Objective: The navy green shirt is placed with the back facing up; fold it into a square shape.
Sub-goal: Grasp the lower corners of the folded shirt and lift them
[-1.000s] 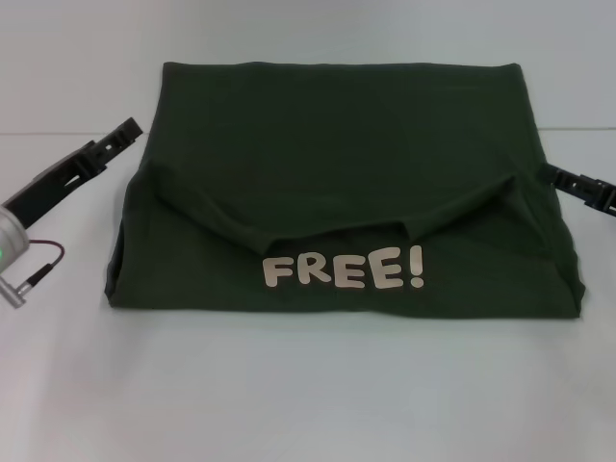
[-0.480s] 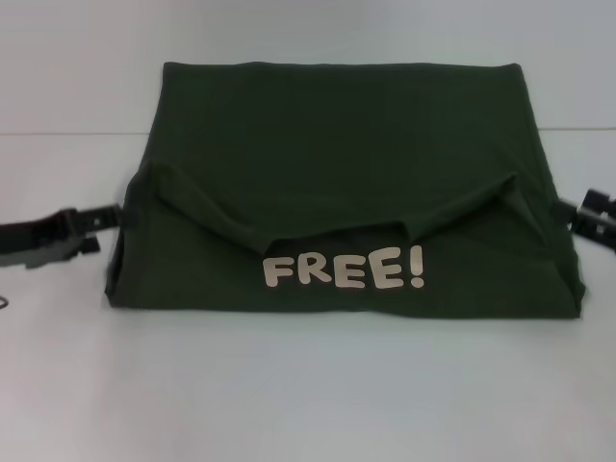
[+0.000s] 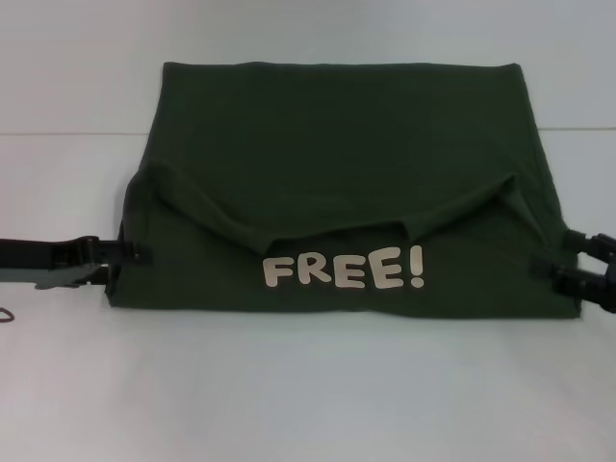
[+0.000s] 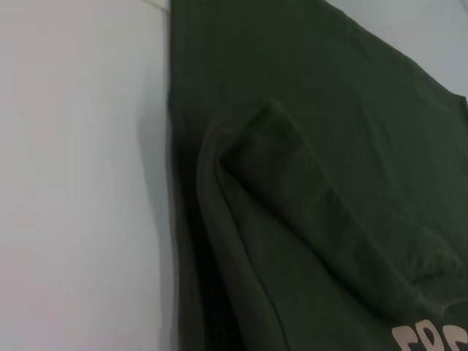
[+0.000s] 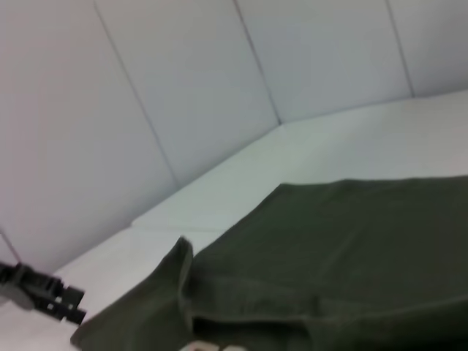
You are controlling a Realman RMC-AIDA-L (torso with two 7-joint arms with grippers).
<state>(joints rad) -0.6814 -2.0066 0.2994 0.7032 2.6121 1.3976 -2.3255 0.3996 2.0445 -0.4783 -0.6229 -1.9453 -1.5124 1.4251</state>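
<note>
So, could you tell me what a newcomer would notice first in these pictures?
A large dark olive-green cotton shirt, partly folded, fills the middle of the white table, with pale "FREE!" lettering along its near edge. The black left gripper sits at the shirt's near left corner and the black right gripper at its near right corner.

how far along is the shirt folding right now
Partly done: the shirt is already doubled over, its sleeves tucked in and the FREE! print on top. The left gripper and right gripper are at its near corners. Folding it smaller into a square remains.
</note>
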